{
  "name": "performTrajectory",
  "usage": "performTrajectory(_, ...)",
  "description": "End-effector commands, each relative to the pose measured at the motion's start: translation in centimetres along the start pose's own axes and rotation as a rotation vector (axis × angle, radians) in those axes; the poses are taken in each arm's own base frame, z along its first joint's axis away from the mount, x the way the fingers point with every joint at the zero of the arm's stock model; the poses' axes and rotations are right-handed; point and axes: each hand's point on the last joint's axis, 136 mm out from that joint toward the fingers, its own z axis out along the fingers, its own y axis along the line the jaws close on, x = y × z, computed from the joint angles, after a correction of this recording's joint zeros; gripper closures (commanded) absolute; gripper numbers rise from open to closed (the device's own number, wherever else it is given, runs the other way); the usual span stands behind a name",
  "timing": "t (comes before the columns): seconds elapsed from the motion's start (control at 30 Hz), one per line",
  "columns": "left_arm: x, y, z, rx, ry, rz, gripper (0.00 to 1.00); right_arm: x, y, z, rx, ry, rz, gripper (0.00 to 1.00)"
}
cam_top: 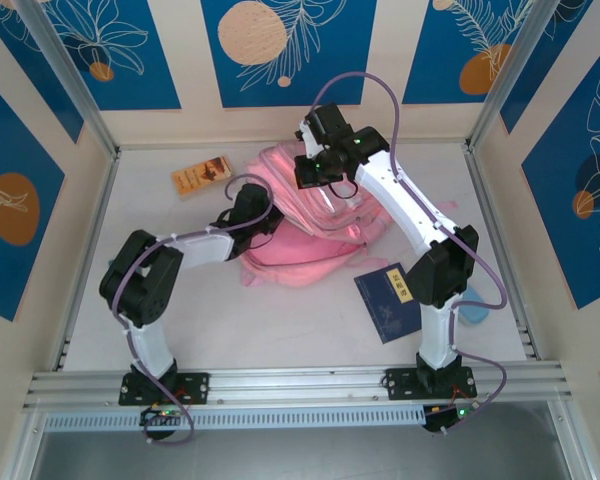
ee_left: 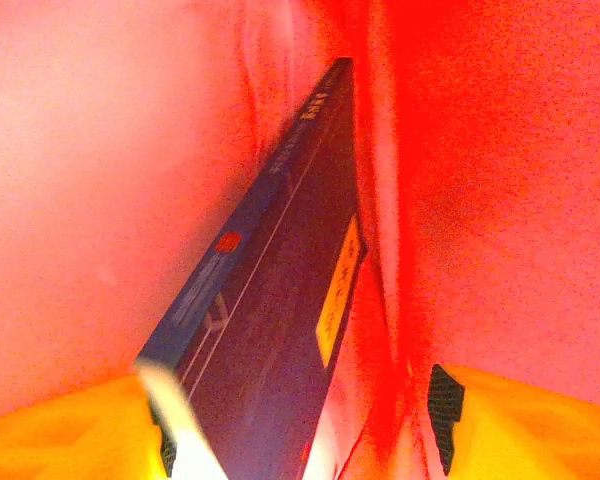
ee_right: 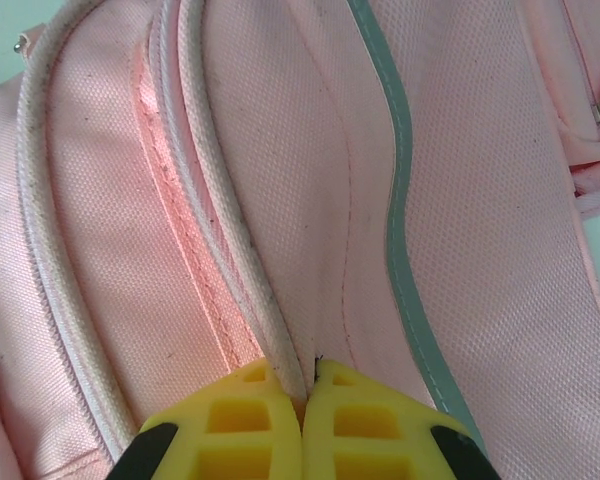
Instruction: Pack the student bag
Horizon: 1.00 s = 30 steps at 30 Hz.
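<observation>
The student bag (cam_top: 315,225), a big soft pink backpack, lies in the middle of the table. My left gripper (ee_left: 305,440) reaches inside it, red-pink lining on all sides. Its jaws stand open, and a dark blue book (ee_left: 280,300) with a yellow label stands on edge between them, close to the left finger. My right gripper (ee_right: 302,400) sits on top of the bag (ee_right: 460,200), beside the pale strip (ee_right: 400,250). It is shut on a fold of fabric and white piping at the bag's opening. From above, the right gripper (cam_top: 318,178) is at the bag's far side.
A second dark blue book (cam_top: 390,300) lies on the table by the right arm. An orange-brown book (cam_top: 200,176) lies at the back left. A pale blue object (cam_top: 473,310) is partly hidden behind the right arm's base. Walls close in the table.
</observation>
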Motion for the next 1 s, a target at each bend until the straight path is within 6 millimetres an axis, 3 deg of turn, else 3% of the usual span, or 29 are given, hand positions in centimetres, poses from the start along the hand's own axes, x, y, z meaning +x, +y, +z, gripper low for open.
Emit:
performTrajectory(0.0, -0.2, 1.0, -3.0, -0.053, 0.026, -0.011, 0.31, -2.8, 0.0, -2.3, -0.042, -0.128, 0.004, 1.00)
performTrajectory(0.3, 0.2, 5.1, -8.5, -0.178, 0.042, -0.031, 0.32, -1.8, -0.7, 2.0, -0.061, -0.052, -0.017, 1.00)
performTrajectory(0.43, -0.4, 6.7, -11.1, -0.241, 0.019, 0.006, 0.33, -0.2, -0.7, 3.8, -0.053, 0.013, -0.002, 1.00)
performTrajectory(0.5, -0.9, 7.3, -12.7, -0.275, 0.003, 0.041, 0.32, 0.9, -0.7, 4.2, -0.056, 0.050, 0.015, 0.88)
performTrajectory(0.63, -2.3, 7.1, -16.3, -0.341, -0.029, 0.173, 0.26, 3.1, -2.7, 2.8, 0.021, 0.071, 0.156, 0.43)
performTrajectory(0.67, -2.5, 7.0, -17.1, -0.362, -0.025, 0.218, 0.25, 3.8, -3.1, 2.6, 0.016, 0.073, 0.204, 0.37)
performTrajectory(0.8, -3.1, 6.6, -19.2, -0.425, -0.006, 0.362, 0.17, 8.3, -4.9, 2.9, 0.015, 0.126, 0.418, 0.28)
performTrajectory(0.97, -3.4, 5.9, -19.4, -0.430, 0.010, 0.442, 0.06, 13.7, -7.7, 4.8, 0.095, 0.206, 0.649, 0.26)
